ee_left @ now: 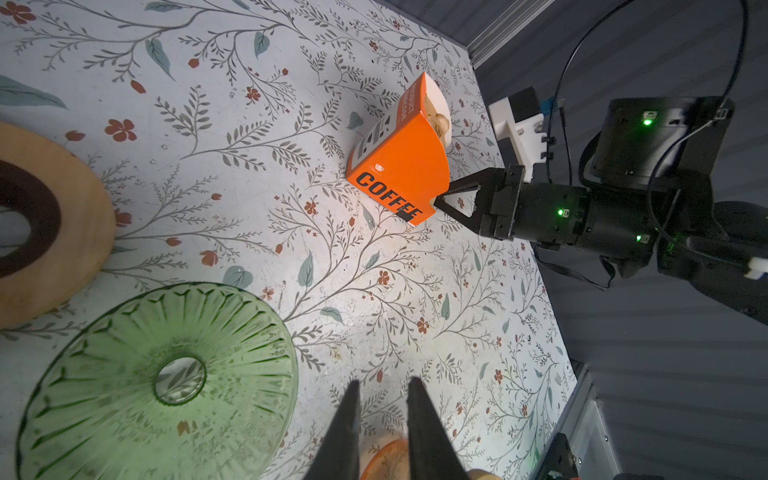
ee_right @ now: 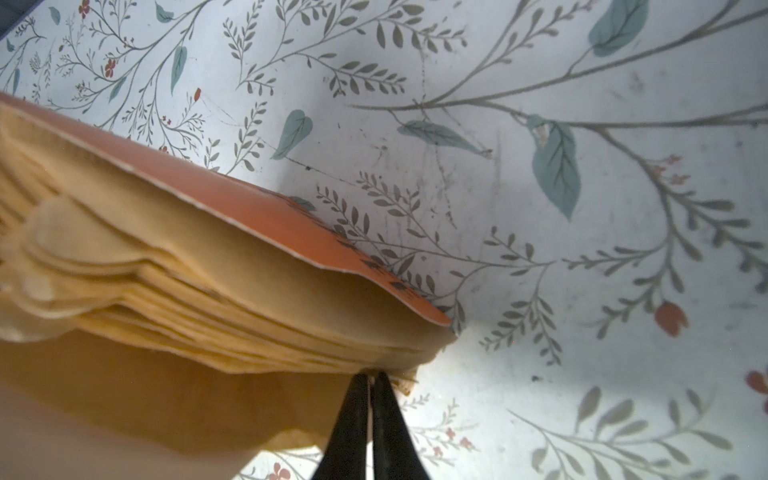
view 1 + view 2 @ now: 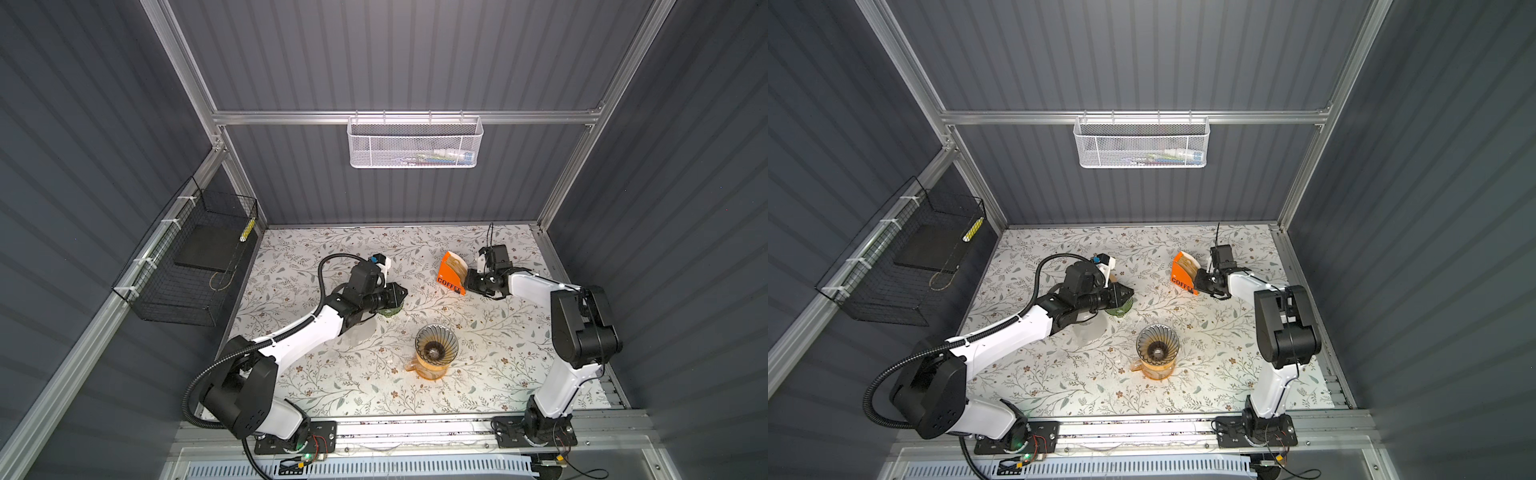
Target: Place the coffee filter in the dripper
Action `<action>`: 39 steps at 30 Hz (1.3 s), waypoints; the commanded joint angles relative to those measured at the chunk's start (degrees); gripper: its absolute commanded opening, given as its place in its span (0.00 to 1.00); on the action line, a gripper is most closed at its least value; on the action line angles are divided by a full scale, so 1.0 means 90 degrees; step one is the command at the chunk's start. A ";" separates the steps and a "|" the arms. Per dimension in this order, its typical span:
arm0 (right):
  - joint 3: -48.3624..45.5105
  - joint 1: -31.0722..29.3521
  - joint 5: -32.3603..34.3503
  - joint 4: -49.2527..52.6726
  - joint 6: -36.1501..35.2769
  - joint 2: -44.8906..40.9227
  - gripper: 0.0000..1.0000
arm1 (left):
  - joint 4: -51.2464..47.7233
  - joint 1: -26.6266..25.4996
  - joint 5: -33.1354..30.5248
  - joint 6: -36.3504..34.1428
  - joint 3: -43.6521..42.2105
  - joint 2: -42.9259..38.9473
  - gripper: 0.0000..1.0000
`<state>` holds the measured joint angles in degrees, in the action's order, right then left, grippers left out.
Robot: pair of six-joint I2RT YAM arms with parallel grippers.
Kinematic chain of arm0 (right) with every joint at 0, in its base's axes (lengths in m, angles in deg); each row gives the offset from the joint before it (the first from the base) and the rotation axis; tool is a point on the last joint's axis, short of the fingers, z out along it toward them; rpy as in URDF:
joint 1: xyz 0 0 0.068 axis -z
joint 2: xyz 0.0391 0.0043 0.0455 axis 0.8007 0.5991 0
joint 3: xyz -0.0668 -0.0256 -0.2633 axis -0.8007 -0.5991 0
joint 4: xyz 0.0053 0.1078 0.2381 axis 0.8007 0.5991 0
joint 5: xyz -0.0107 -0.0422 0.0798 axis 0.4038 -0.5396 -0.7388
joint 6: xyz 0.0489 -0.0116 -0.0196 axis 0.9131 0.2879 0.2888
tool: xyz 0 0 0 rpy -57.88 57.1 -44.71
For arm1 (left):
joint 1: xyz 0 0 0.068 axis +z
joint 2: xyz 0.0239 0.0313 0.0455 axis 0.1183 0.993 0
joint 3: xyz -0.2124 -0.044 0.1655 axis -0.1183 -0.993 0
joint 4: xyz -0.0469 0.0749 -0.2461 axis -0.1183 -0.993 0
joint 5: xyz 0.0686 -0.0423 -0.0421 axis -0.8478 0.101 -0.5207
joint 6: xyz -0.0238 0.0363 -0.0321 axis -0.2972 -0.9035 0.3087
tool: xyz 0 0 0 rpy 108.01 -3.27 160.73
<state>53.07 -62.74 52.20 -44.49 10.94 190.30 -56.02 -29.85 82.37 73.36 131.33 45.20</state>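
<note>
The right gripper (image 2: 370,376) has its jaws pressed together at the lower corner of the stack of brown paper coffee filters (image 2: 187,299). We judge that it pinches the edge of one coffee filter (image 2: 208,395), since a thin sheet leaves almost no gap. We cannot confirm that only one sheet is caught. The corner suits the grip, because there the sheets fan apart and project past the box wall.

The stack sits in the orange cardboard box marked COFFEE (image 3: 451,274), which stands on the floral-patterned table (image 3: 332,382) at the rear right with its open side toward the arm. The filter is therefore in the box, not yet drawn out.

The smoked ribbed glass dripper (image 3: 436,345) stands mouth up on an amber glass server (image 3: 428,374) near the front centre, well apart from the box, and holds no filter.

The left gripper (image 1: 384,382) hangs with a narrow gap between its jaws and nothing in it. It is just beside a green ribbed glass cone (image 1: 166,374), which lies next to a round wooden ring (image 1: 62,232). We judge it is parked clear of the transfer path.
</note>
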 commanded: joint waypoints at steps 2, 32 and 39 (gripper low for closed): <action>-0.0012 -0.0053 0.0003 0.0104 -0.0021 0.0101 0.02 | 0.0024 0.0039 0.0046 0.0026 0.0028 -0.0018 0.22; -0.0628 -0.0053 0.0063 0.0398 -0.0098 -0.1090 0.11 | 0.0132 0.0038 0.0033 0.0123 -0.0166 -0.0184 0.22; -0.0473 -0.0106 -0.0332 0.0246 -0.0084 -0.1500 0.30 | 0.0132 0.0038 0.0046 0.0138 -0.0130 -0.0160 0.22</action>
<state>47.87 -63.09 51.13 -41.97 10.87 178.43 -55.15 -29.85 82.37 74.01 130.39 45.05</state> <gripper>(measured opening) 0.284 0.222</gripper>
